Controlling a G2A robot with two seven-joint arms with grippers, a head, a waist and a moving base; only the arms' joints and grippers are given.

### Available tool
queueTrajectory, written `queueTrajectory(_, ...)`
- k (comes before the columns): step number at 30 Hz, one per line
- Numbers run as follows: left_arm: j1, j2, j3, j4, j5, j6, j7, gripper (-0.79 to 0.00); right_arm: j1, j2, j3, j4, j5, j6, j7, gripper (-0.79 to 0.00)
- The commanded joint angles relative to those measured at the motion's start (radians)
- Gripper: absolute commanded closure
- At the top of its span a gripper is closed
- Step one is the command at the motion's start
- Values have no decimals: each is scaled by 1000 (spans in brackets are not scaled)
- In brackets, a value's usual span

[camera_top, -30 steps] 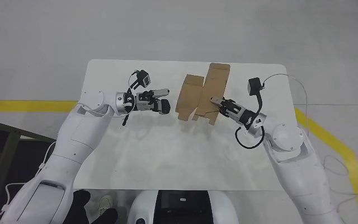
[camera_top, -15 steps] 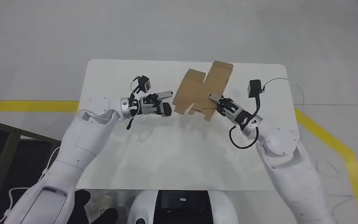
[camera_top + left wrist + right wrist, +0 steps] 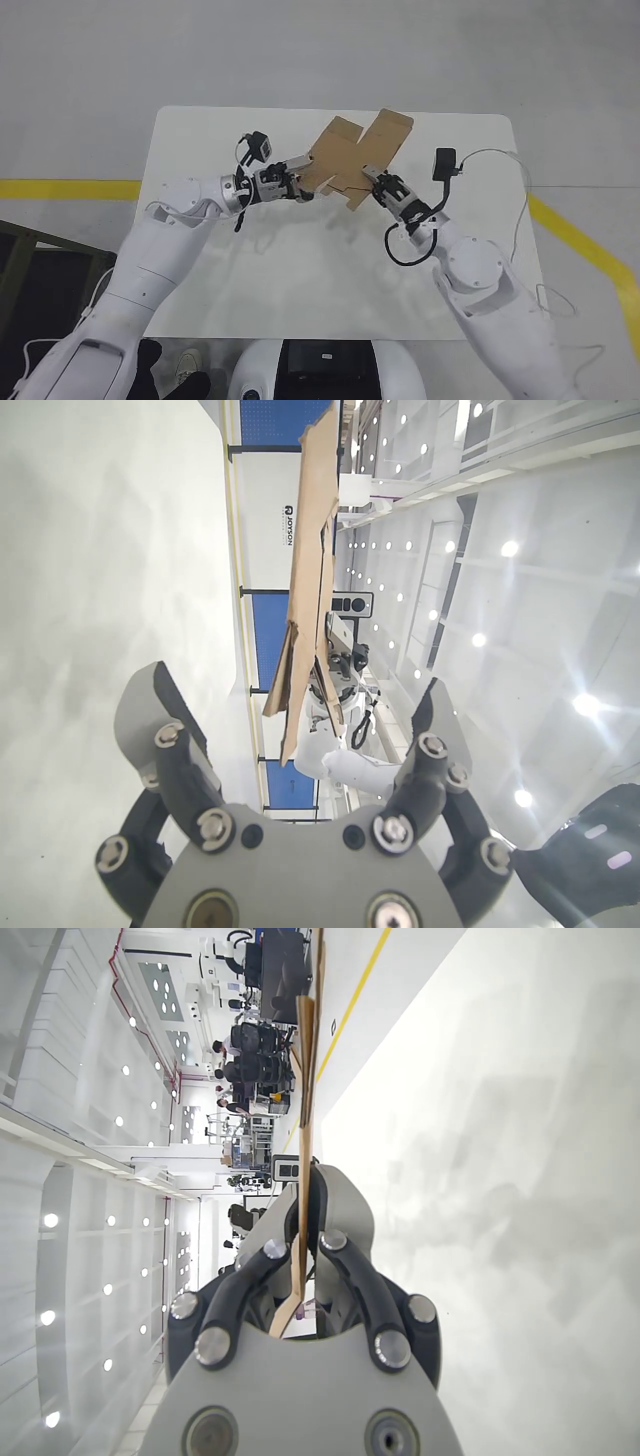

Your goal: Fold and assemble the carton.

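The carton (image 3: 358, 152) is a flat brown cardboard blank, lifted off the white table (image 3: 220, 270) and tilted. My right gripper (image 3: 373, 184) is shut on its near right edge. In the right wrist view the cardboard (image 3: 306, 1093) runs edge-on out from between the closed fingers of that gripper (image 3: 306, 1193). My left gripper (image 3: 303, 181) stands open at the carton's left corner. In the left wrist view the carton (image 3: 307, 590) hangs edge-on just beyond the spread fingers (image 3: 155, 700) of the left gripper (image 3: 295, 705), not touching them, with the right gripper (image 3: 342, 660) behind it.
The near half of the table (image 3: 330, 280) is bare. A white cable (image 3: 500, 160) loops from the right wrist camera over the table's far right. A yellow floor line (image 3: 60, 188) lies beyond the table's left edge.
The right gripper has carried the carton left, tilting it. The left gripper has moved right, up to the carton's left corner, staying open.
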Motion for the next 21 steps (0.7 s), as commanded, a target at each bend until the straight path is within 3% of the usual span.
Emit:
queueTrajectory(1,4,-2,-1,-3,-1,1,5,-785,1,-4,-8,-4,-5,5,-18,0)
queueTrajectory(3,6,-3,-3,-7,0,1,11,-785,1,-7,-15,-7,-5,10,-33,0)
queueTrajectory(4,7,-4,-3,-9,1,2,13,-730,1,-9,-18,-8,-5,13,-38,0)
queueTrajectory(7,11,-5,-6,-15,2,5,14,-406,1,-13,-24,-10,-6,23,-47,0)
queueTrajectory(11,13,-7,-10,-15,1,9,10,-249,5,-17,-28,-9,-9,36,-37,0)
queueTrajectory(13,13,-8,-12,-16,-3,14,0,0,7,-18,-27,-8,-14,37,-25,0)
queueTrajectory(21,11,-13,-15,-9,3,16,-16,0,3,-22,-26,-24,-42,36,-15,0)
